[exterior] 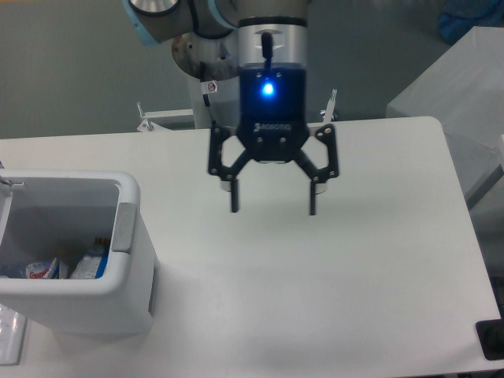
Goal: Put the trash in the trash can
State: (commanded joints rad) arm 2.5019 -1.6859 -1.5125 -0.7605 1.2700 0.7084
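**Trash looks binned; arm hangs free over the table**

White tabletop (354, 260) fills most of my view, with grey floor behind it and the arm's pedestal (206, 75) at the far edge. From my station I see a clear plastic object lying loose at the left edge of that surface.

The trash can (118, 303) sits at the left edge of the table, one white bin with a grey panel (124, 228) on its inner right wall. Down inside it I can make out the trash: a blue-and-orange snack wrapper (88, 262) against the right side, and just left of it a pale shape with a red mark (39, 270) that I take to be the crushed bottle, though it is partly cut off by the rim and I cannot be sure.

The gripper (272, 203) hangs above the middle of the table, well apart from the bin, fingers spread wide and pointing down, with nothing between them. Its blue status light is on.

My judgement: the task looks finished or very nearly so, since both pieces appear to be in the bin.

Count: one arm, one gripper, one trash can, one wrapper, one probable bottle, one clear plastic object.
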